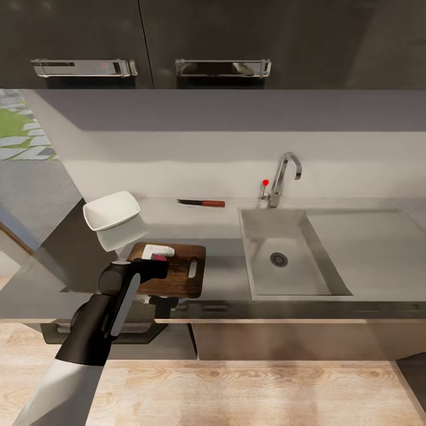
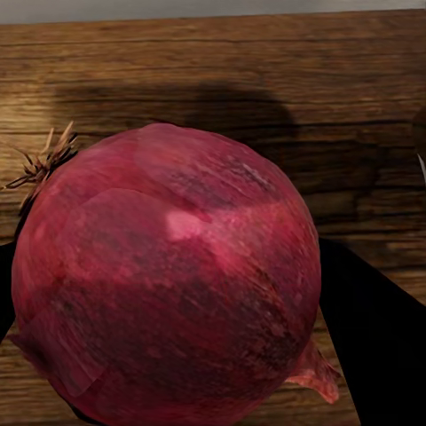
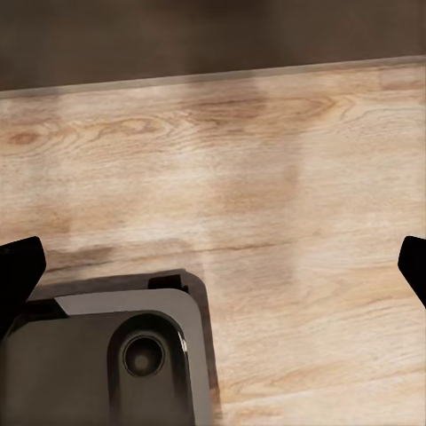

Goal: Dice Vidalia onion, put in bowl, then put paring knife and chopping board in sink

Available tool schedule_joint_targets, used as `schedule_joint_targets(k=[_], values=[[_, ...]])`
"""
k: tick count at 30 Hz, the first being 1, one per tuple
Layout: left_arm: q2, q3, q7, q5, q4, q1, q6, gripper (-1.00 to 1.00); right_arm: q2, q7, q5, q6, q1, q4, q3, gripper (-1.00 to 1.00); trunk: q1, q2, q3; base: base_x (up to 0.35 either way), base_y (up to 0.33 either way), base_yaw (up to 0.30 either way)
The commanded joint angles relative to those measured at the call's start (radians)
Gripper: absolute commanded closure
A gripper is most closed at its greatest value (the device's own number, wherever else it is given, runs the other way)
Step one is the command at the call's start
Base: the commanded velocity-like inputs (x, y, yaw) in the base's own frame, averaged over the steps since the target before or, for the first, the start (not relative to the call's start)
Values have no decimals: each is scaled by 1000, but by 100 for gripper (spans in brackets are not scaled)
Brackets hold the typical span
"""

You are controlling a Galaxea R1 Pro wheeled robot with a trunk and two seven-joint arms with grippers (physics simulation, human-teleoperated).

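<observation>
Kitchen, domestic-looking. Evidence: long matte grey countertop (image 1: 225,228) with a thin front edge, rectangular grey metal sink (image 1: 260,278) sunk into it with a flat drainboard wing to one side and a round drain in the basin, bent chrome tap (image 1: 285,176) with a red knob behind it. Glossy dark wall cabinets (image 1: 195,35) overhead with chrome bar handles, grey base units (image 1: 284,340) under the slab, pale wood plank floor (image 1: 248,390) in front. Food prep gear on the counter: brown wooden chopping board (image 1: 184,278) with an oval handle slot, shallow white squarish bowl (image 1: 112,211), small red-handled dark-bladed paring knife (image 1: 202,203) near the back wall
</observation>
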Motion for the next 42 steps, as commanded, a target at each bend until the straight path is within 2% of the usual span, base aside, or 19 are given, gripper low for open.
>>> schedule_joint_targets(k=[1, 25, 42], values=[[0, 0, 2, 6, 0, -1, 4, 100, 1, 10, -4, -1, 0, -2, -5, -100, 1, -2, -2, 0, 0, 0], [0, 0, 2, 6, 11, -1, 4, 100, 1, 10, -5, -2, 0, -2, -5, -100, 1, -2, -2, 31, -33, 0], [0, 0, 2, 6, 21, -1, 4, 100, 1, 10, -4, -2, 0, -2, -5, -100, 1, -2, -17, 0, 18, 0]])
